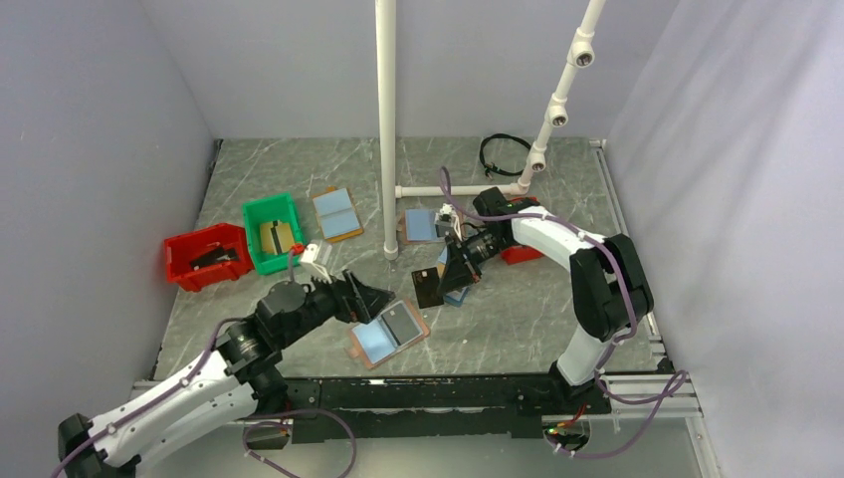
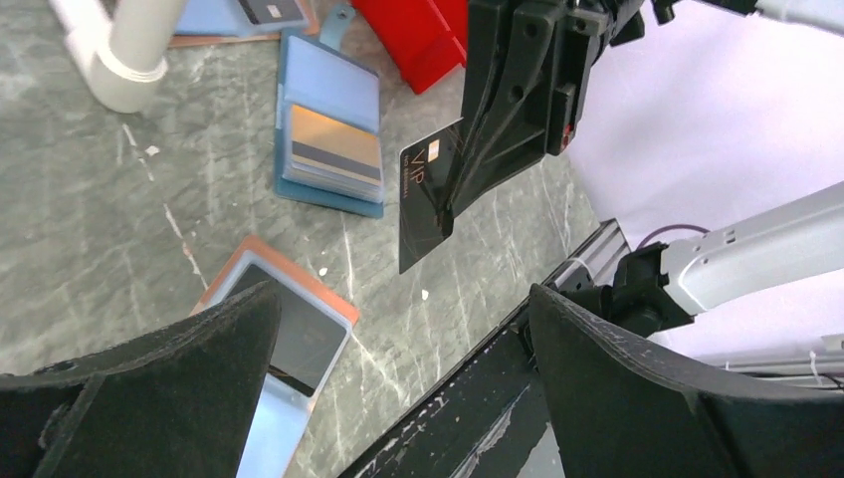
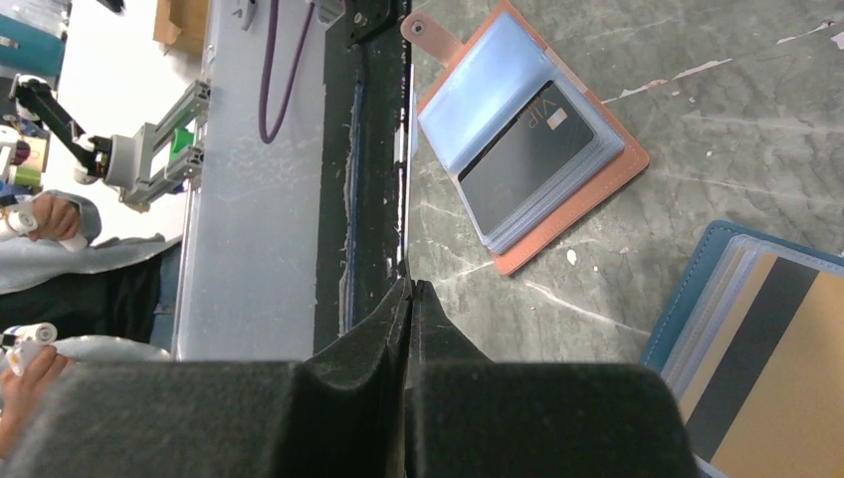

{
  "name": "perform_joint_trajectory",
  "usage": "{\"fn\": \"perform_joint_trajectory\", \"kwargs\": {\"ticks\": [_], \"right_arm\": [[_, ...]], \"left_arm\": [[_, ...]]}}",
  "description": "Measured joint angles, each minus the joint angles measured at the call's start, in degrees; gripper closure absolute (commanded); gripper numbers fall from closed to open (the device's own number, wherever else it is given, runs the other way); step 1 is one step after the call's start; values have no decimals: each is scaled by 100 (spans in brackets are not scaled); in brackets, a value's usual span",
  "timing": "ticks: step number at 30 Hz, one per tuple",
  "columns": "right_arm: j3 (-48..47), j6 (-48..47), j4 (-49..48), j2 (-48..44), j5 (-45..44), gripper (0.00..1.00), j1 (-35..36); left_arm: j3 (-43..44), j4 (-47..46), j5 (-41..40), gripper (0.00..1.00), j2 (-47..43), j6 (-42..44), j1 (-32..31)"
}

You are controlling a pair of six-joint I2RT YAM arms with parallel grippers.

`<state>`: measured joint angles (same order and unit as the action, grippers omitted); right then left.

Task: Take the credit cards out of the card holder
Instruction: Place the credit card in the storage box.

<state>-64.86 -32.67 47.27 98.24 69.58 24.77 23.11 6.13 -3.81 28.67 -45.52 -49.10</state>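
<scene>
Right gripper jaws together, clamped on one edge of a thin black plastic credit card marked VIP, held off the grey marbled table. Left gripper jaws wide apart, holding nothing, hovering just beside the flat bifold card holder, which has a tan-brown rim and light blue clear sleeves and lies open near the table's front edge. One half shows a second dark grey card seated in its sleeve. I judge these cards light, stiff and slick. A pinch on a bare edge should do, though I cannot tell which edge stands proud. Holder looks light too; I expect it to slide or lift unless pinned.
</scene>
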Motion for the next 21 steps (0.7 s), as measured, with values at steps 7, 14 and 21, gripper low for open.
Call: {"fn": "perform_joint_trajectory", "kwargs": {"ticks": [7,14,21], "right_arm": [[-15,-391,387,-11,149,100,-116],[-101,-656,667,-94,264,100,-197],[-140,-874,852,-94,315,100,-262]], "left_arm": [[81,-741,540,1,1305,131,2],[170,-1469,953,2,2129,160,2],[170,-2166,1180,15,2667,153,2]]}}
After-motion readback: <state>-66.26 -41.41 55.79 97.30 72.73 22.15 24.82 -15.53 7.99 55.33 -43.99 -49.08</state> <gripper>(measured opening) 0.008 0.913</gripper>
